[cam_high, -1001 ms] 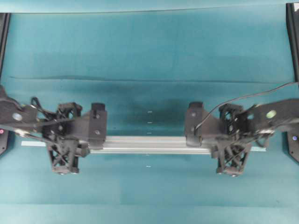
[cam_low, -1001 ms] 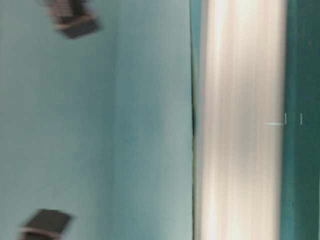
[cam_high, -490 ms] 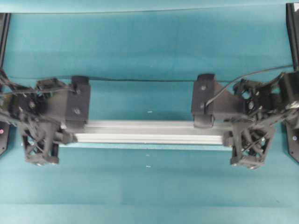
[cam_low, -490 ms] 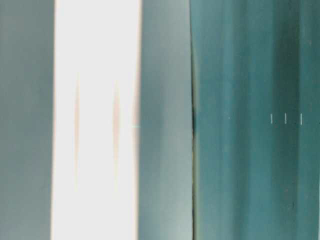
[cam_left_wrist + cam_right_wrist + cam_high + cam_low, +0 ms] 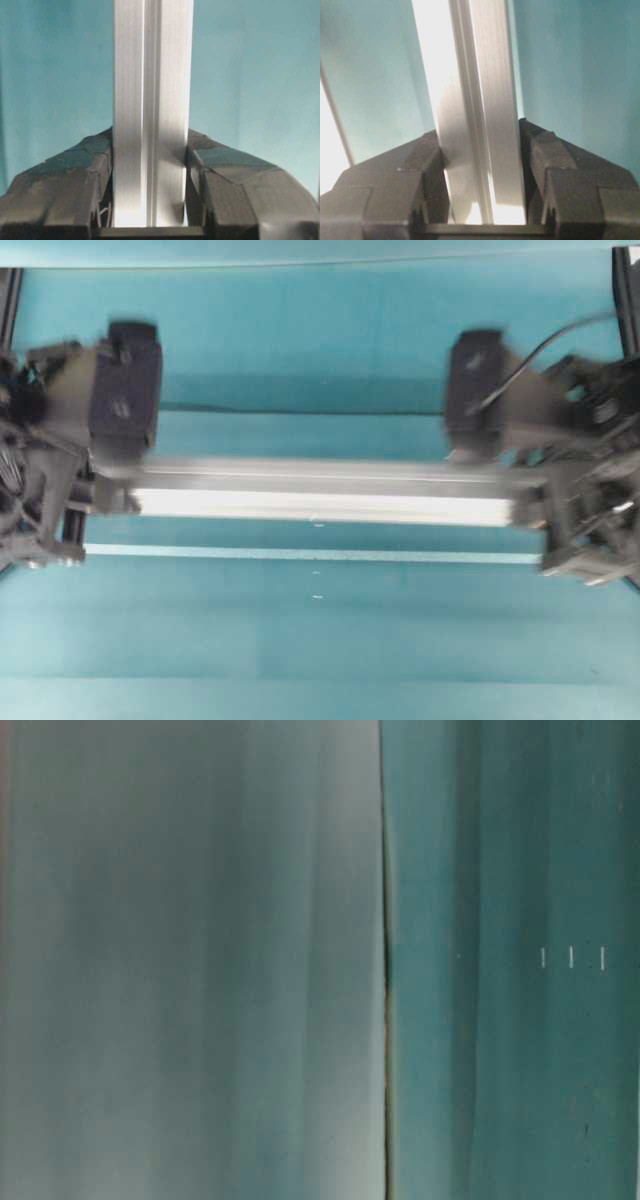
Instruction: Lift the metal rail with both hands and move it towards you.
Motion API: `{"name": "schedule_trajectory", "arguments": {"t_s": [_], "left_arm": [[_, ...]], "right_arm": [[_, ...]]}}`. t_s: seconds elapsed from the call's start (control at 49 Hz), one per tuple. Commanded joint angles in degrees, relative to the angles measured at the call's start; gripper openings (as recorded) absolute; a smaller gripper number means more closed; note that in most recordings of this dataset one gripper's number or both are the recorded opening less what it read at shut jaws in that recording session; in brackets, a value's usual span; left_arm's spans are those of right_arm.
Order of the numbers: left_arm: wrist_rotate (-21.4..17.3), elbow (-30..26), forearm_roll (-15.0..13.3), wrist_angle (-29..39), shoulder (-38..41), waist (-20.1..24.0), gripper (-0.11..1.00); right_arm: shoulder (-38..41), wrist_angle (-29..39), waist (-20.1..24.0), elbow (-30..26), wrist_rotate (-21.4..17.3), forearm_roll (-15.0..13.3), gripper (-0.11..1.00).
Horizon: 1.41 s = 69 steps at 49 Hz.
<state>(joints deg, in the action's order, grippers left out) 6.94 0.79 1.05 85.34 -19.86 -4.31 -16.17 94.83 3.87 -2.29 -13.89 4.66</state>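
With both grippers clamped on it, the rail (image 5: 320,495) hangs crosswise above the teal table (image 5: 320,640), and I judge the lift still under way and the pull toward me not yet made. Seen from overhead, its long axis runs straight left to right, roughly parallel to the pale tape strip (image 5: 310,555) lying on the cloth just on my side of it. The left gripper (image 5: 100,495) holds one end and the right gripper (image 5: 535,505) the other, so neither arm is nearer; each sits squarely at its own end. My left wrist camera shows the grooved bar pinched between the two black pads (image 5: 95,165), touching on both faces, and the right wrist camera shows the same bite, pads (image 5: 540,150) pressed flat against the metal. The overhead frame is smeared, so I cannot read how high the rail sits. The table-level view gives only blurred teal and grey. Since the bar spans the gap between the arms, I reckon the coming move turns on both ends travelling together, keeping that axis level and square.
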Motion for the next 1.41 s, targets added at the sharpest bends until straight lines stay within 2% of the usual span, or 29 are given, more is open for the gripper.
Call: {"name": "schedule_trajectory", "arguments": {"t_s": [0.0,0.102,0.184,0.776,0.96,1.164,1.267,1.389], "left_arm": [[0.35,-5.63,0.09,3.16,0.26,-0.09,0.28],[0.26,-8.79,0.09,3.43,1.14,0.00,0.28],[0.18,-8.96,0.18,3.52,1.14,0.09,0.28],[0.09,-8.96,0.18,3.60,1.05,0.88,0.28],[-1.49,-8.61,0.44,3.43,1.85,0.88,0.28],[-2.02,-4.92,1.41,2.99,3.25,1.93,0.28],[-2.29,-1.05,1.41,0.97,3.52,3.16,0.28],[-2.64,4.04,1.41,-5.19,3.16,3.96,0.28]], "right_arm": [[0.44,2.90,-0.70,-6.15,-3.78,-0.62,0.41],[1.76,3.16,-0.53,-10.11,-4.31,-0.62,0.41],[2.81,3.16,-0.53,-11.43,-4.22,-0.62,0.41],[2.72,2.99,-0.62,-9.93,-4.13,-0.53,0.41],[2.55,2.64,-0.62,-8.70,-3.69,-0.53,0.41],[1.76,-0.53,-0.79,-3.16,-1.41,-0.62,0.41],[0.44,-5.45,-2.02,2.81,1.93,-0.53,0.41],[-1.05,-11.87,-3.34,10.28,4.66,-0.53,0.41]]}}
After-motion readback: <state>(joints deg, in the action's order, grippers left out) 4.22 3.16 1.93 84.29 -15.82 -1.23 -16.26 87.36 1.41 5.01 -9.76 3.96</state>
